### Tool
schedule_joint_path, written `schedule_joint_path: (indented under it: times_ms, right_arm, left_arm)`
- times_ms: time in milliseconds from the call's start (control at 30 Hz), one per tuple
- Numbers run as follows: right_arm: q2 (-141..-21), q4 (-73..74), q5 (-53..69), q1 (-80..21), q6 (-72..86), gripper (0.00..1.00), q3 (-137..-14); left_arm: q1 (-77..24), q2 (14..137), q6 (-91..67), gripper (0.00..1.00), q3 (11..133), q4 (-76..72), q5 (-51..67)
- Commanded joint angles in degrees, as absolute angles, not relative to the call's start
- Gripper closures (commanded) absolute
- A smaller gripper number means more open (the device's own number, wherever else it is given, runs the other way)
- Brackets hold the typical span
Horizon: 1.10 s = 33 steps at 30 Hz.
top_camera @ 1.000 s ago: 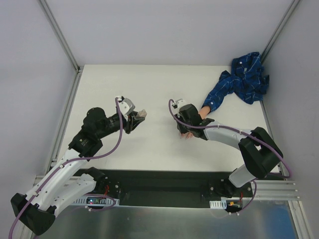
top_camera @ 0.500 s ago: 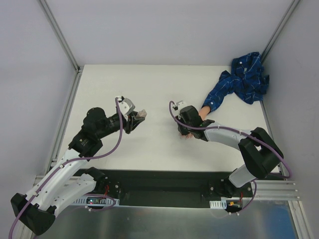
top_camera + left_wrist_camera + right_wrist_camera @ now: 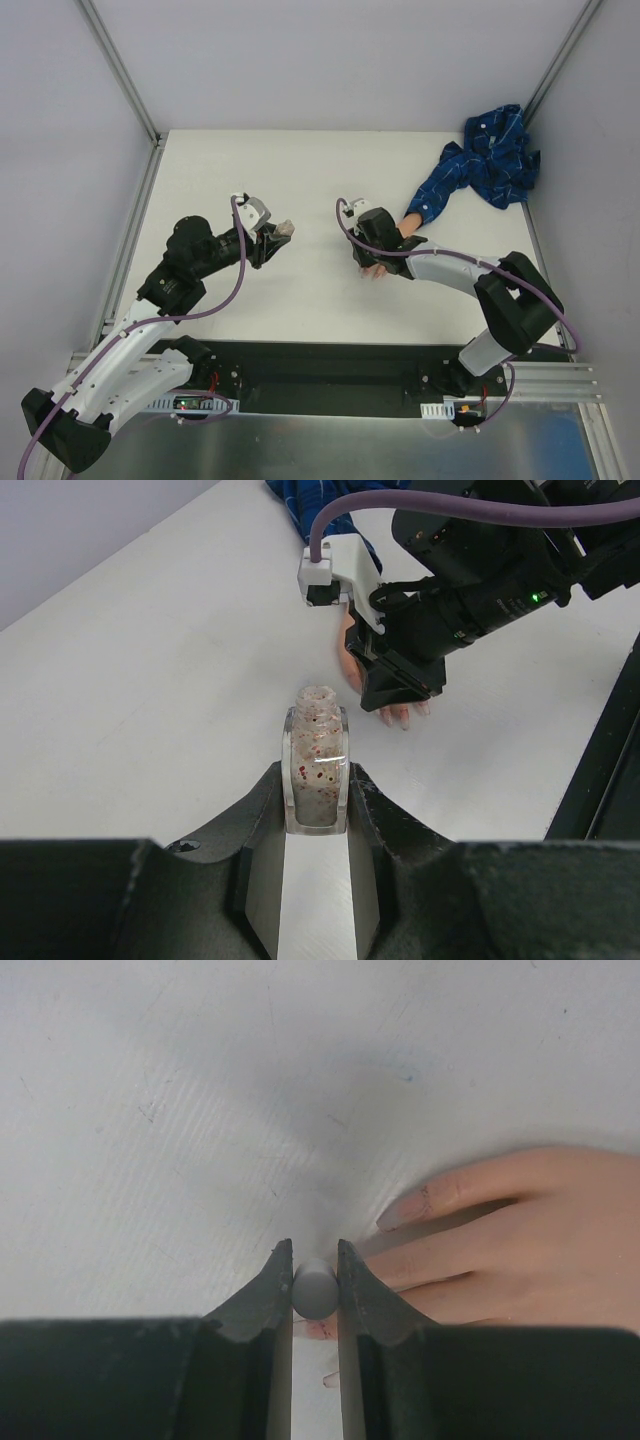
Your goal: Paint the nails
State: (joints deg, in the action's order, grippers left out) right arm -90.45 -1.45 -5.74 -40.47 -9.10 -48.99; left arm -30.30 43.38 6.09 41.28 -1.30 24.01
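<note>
The flesh-coloured mannequin hand [image 3: 510,1250] lies palm down on the white table, its blue patterned sleeve [image 3: 488,162] trailing to the back right. One pinkish nail [image 3: 402,1212] shows clearly; another nail [image 3: 322,1330] under the jaws carries red specks. My right gripper [image 3: 314,1260] is shut on a grey round brush cap [image 3: 314,1293] directly over the fingertips; the brush itself is hidden. My left gripper [image 3: 316,792] is shut on the clear polish bottle [image 3: 316,765], uncapped and flecked with red, held left of the hand. The fingertips [image 3: 397,716] show below the right gripper [image 3: 402,680].
The white table [image 3: 300,180] is walled by grey panels and metal rails. The bunched blue sleeve fills the back right corner. A black strip [image 3: 330,365] with the arm bases runs along the near edge.
My right gripper has shifted slightly to the left and away from the bases over the fingertips. The left arm and the bottle have not moved.
</note>
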Motion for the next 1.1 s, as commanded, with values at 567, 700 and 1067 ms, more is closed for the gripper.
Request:
schedule_joint_path:
  times_ms: [567,700,1067]
  right_arm:
    - [-85.6,-1.93,-7.12,-40.43,-8.61,1.0,-45.88]
    - [-87.45,-2.29,-6.16,-40.43,-8.61,1.0,-47.11]
    - [-90.88,-2.55,-5.45,-40.87,-8.96,1.0,-50.89]
  left_arm:
    - [-30.15,42.63,6.68,1.0,41.22,-4.22,25.75]
    - [-30.15,42.71,6.59,1.0,41.31,-4.22,25.75]
    - [-30.15,42.54,6.68,1.0,41.31,-4.22,25.93]
